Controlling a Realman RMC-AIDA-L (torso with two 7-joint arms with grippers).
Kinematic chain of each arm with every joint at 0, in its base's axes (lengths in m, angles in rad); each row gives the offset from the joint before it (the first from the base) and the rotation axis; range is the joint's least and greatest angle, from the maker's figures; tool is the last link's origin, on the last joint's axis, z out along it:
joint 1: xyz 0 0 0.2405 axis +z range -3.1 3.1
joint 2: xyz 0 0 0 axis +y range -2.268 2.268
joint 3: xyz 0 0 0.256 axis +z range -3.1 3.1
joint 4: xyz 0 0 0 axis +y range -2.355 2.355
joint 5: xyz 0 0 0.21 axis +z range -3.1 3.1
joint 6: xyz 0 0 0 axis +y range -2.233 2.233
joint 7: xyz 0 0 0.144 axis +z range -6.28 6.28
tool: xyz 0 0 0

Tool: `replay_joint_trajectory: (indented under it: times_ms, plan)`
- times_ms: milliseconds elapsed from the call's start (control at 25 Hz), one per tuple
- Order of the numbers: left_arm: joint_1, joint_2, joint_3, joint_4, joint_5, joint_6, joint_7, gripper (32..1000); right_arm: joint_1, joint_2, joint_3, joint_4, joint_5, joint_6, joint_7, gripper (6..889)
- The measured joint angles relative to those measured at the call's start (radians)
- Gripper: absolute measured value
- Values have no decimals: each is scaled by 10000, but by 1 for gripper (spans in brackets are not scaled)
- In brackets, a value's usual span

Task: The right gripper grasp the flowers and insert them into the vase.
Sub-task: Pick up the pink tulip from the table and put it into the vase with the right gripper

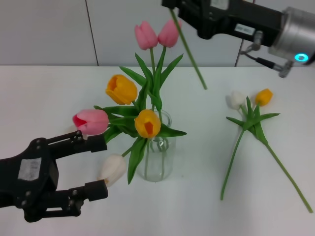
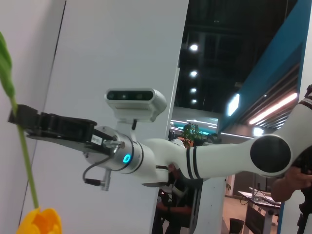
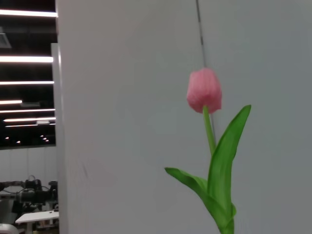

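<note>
Pink tulip stem hanging gripped in right tool, high above vase | left tool gaping empty, raised well above bench | two tulips lying on bench

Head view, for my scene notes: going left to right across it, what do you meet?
Left gripper → vase holding tulips → stem held by the right gripper → white tulip lying on the table → yellow tulip beside it.

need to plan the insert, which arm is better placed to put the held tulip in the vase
Right: the right gripper already holds the tulip above the vase; the left gripper is raised well above the table.
</note>
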Motion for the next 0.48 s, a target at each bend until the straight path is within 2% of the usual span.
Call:
replay_joint_trajectory:
  times_ms: [200, 480]
  plan:
    - [-98, -37, 0, 0, 6, 0, 1, 834, 607, 17, -62, 788, 40, 214, -477, 17]
    - [-231, -58, 32, 0, 9, -12, -2, 834, 1325, 72, -58, 2298, 37, 646, -1906, 17]
